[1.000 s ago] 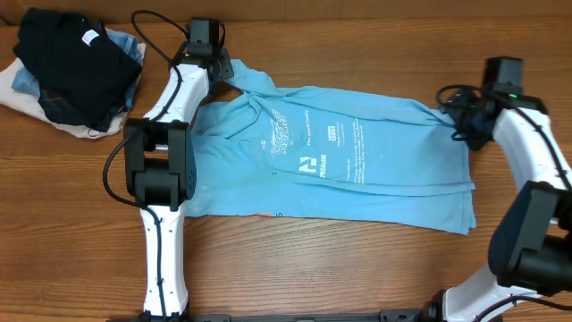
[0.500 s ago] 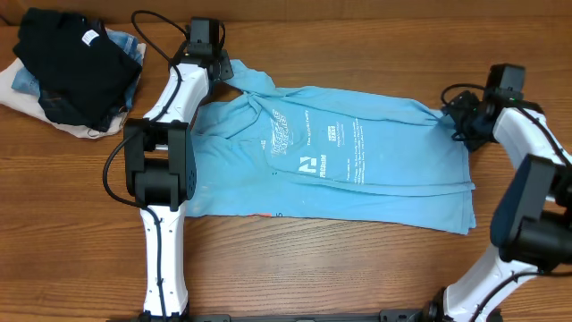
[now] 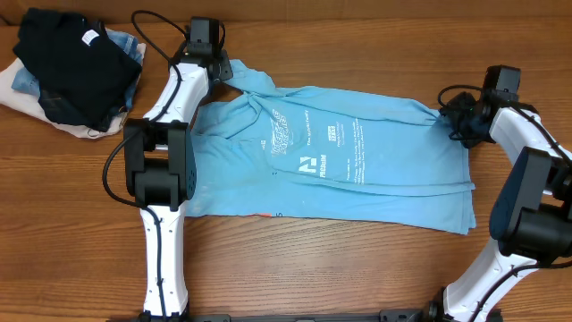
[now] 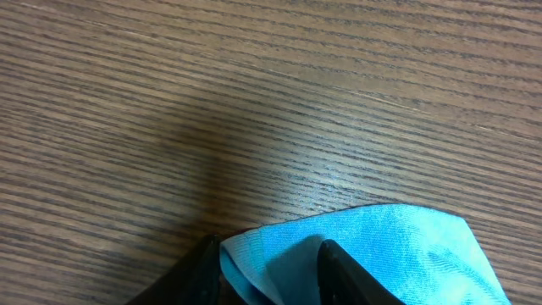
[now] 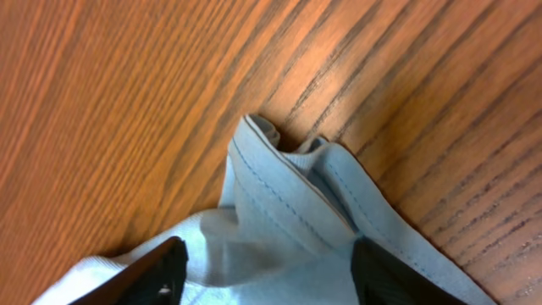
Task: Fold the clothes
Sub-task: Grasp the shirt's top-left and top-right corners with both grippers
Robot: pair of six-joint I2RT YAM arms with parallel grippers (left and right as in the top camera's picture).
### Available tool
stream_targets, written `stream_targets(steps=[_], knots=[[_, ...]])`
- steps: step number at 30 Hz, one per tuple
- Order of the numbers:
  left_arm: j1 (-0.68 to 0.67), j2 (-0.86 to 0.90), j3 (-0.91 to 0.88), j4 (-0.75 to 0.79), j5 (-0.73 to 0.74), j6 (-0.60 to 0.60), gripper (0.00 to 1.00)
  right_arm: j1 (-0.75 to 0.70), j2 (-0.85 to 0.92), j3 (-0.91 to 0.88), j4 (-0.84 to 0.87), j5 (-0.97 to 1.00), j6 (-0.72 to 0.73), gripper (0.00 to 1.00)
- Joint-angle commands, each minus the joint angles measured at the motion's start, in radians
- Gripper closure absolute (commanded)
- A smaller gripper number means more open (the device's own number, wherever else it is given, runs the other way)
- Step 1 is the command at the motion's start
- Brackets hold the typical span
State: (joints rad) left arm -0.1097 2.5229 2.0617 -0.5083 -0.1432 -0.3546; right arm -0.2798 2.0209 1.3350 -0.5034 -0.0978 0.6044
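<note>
Two corners are between my fingers, so the job now is to grip them, lift both evenly and carry them over without letting the cloth twist.

From overhead, the shirt [image 3: 331, 161] lies spread flat across the middle of the wooden worktop [image 3: 357, 268], print up. My left tool [image 3: 217, 64] is at its far left corner and my right tool [image 3: 451, 121] at its far right edge. A black garment [image 3: 76, 67] sits heaped well apart at the far left. The blue cloth looks thin and limp, with soft creases along the near right hem, so I judge it will sag between the two holds unless I keep it taut.

At the left wrist, my fingers [image 4: 203, 271] stand close together, still open around a smooth rounded point of the blue fabric over bare wood grain.

At the right wrist, my fingers [image 5: 144, 271] stand wider, and a stitched hem gathered into a thick ridge fills the gap. I judge that not a grip yet, though a bulkier one to come, and the one likelier to slip.
</note>
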Motion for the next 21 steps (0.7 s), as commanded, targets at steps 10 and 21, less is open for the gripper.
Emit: stream_targets(steps=[10,21], knots=[[-0.001,0.041,0.003,-0.016,0.009,0.018,0.63,0.003,0.002,0.013,0.032,0.0,-0.01,0.53],[-0.002,0.04,0.006,-0.012,0.013,0.018,0.96,0.003,0.002,0.013,0.048,0.003,-0.005,0.96]])
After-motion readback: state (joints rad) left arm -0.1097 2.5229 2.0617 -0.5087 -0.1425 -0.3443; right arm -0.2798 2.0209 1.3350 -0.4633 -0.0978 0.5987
